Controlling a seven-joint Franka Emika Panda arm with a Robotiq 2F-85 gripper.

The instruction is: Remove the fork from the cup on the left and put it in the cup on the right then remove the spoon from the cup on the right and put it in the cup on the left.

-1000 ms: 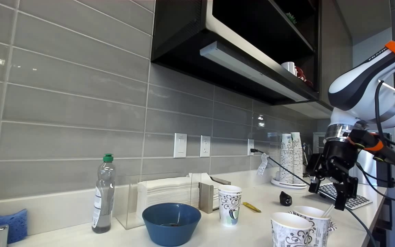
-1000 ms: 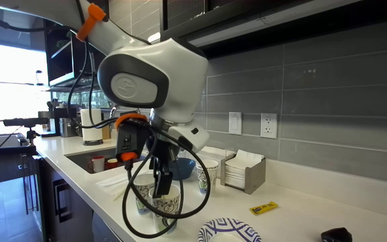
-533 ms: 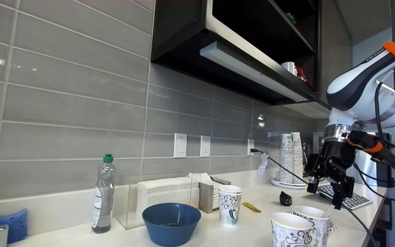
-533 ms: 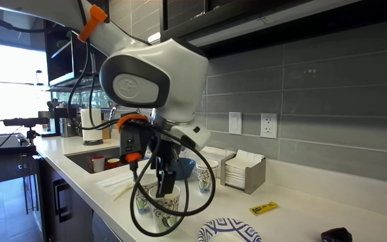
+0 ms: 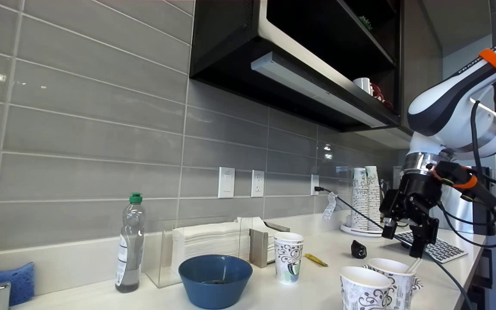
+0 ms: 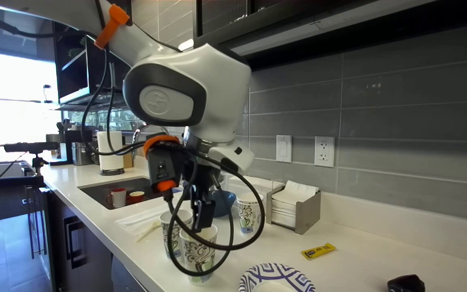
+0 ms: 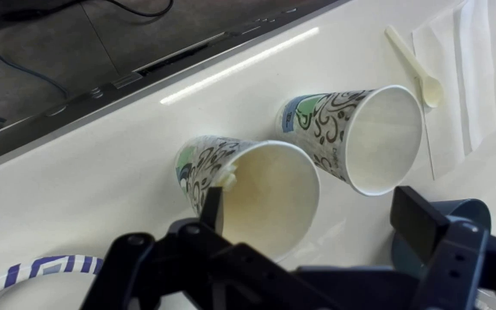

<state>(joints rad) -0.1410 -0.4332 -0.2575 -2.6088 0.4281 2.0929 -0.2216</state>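
Spread wide and gripping nothing, the gripper (image 7: pixel 308 193) has risen slightly over the near cup (image 7: pixel 256 196), whose pale cutlery (image 7: pixel 227 177) probably includes the fork, so that drop looks done, with the near cup probably the next target and a spoon (image 7: pixel 414 65) lying beyond.

Downward-tilted end effector (image 7: pixel 311 204), agape
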